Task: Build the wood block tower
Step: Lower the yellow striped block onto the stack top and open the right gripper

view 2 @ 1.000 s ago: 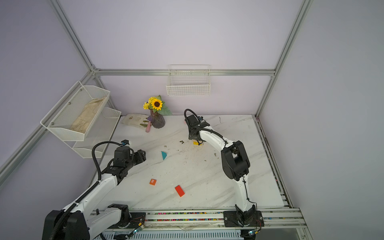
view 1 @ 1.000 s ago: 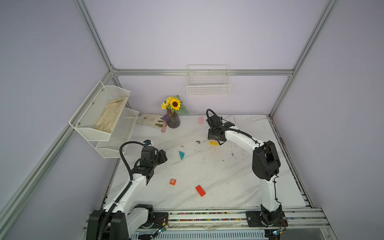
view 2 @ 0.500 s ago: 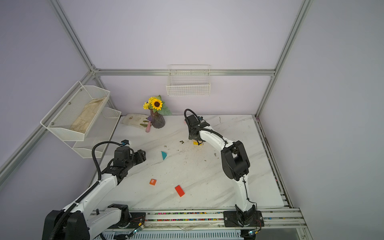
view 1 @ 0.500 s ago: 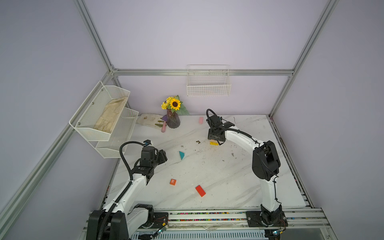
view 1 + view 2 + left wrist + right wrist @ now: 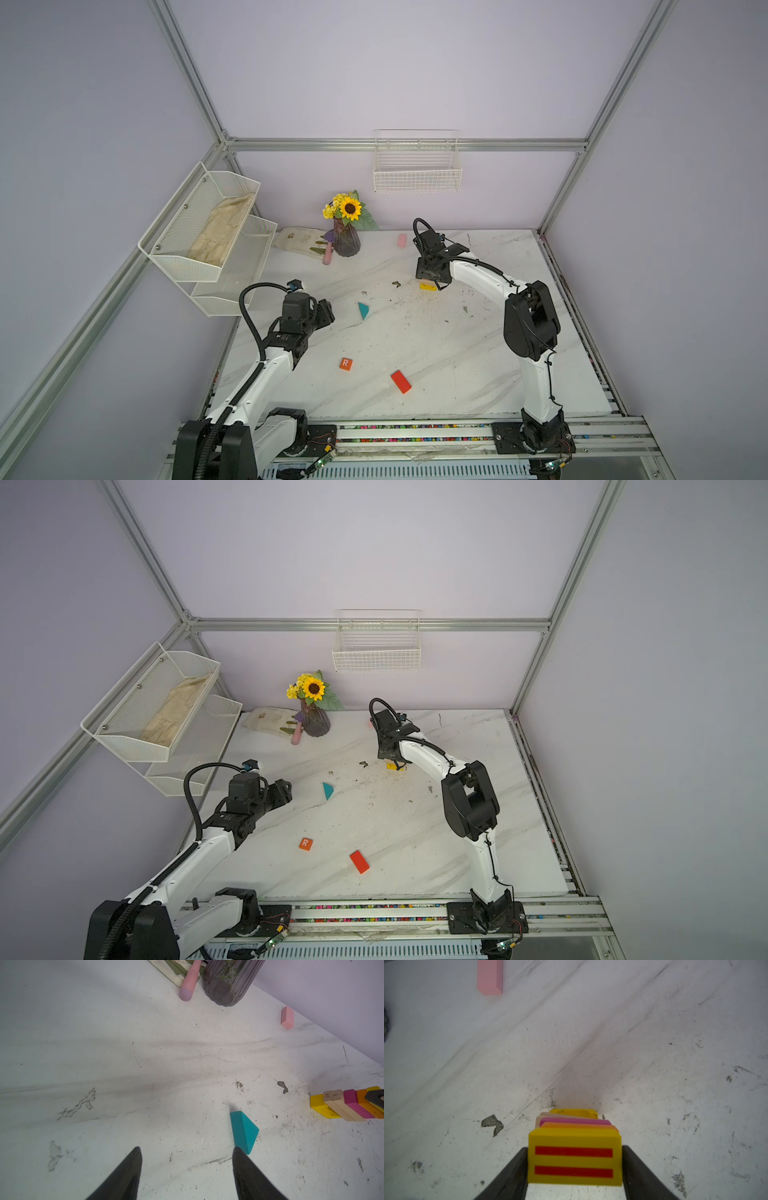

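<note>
Nothing has visibly moved: right gripper [image 5: 575,1147] clamps the yellow striped block [image 5: 574,1160] topping the tower [image 5: 351,1103], left gripper [image 5: 186,1148] gapes empty.

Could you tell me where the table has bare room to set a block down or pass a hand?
Widest bare patch: mid-table, between the teal triangle, red block and right arm. Also the far right corner behind that arm. Crowded: by the vase and pink cylinder, and at the tower, where the right gripper clasps the striped yellow block.
</note>
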### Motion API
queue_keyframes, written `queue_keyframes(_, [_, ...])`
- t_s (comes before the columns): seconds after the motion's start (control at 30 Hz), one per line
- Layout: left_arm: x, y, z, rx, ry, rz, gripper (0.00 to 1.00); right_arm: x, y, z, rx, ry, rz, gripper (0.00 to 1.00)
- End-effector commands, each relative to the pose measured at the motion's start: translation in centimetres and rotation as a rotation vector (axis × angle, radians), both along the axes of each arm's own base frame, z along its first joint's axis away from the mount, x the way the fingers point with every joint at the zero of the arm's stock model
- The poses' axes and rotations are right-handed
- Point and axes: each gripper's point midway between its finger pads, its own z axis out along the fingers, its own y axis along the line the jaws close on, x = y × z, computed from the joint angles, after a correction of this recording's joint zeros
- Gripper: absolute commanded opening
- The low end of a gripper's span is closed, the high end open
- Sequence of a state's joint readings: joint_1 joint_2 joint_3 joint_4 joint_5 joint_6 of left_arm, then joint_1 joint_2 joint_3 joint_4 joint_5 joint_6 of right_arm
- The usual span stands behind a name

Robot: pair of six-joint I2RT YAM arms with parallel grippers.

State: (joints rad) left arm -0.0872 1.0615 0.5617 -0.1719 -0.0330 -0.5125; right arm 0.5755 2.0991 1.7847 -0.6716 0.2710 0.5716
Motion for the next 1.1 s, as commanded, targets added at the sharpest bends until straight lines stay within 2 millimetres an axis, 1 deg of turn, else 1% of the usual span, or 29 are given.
queue_keyframes(0.0, [-0.18, 0.07, -0.38, 0.003, -0.016, -0.005, 0.68, 0.33, -0.19, -0.58, -0.003, 0.009, -0.011, 0.72])
queue_keyframes(0.27, [-0.2, 0.06, -0.42, 0.003, -0.015, -0.006, 0.68, 0.38, -0.07, -0.85, -0.002, 0.012, -0.006, 0.73])
queue_keyframes(0.53, [-0.22, 0.04, -0.41, 0.002, -0.015, -0.007, 0.68, 0.37, -0.1, -1.03, -0.005, 0.014, -0.006, 0.68])
queue_keyframes(0.8, [-0.23, 0.04, -0.42, 0.002, -0.015, -0.007, 0.68, 0.41, -0.05, -0.97, -0.004, 0.013, -0.005, 0.67])
queue_keyframes(1.0, [-0.2, 0.01, -0.35, 0.001, -0.017, -0.008, 0.68, 0.43, 0.02, -0.96, 0.0, 0.013, -0.005, 0.67])
queue_keyframes(1.07, [-0.2, 0.01, -0.32, 0.001, -0.018, -0.008, 0.68, 0.49, 0.03, -0.81, 0.001, 0.011, -0.004, 0.69])
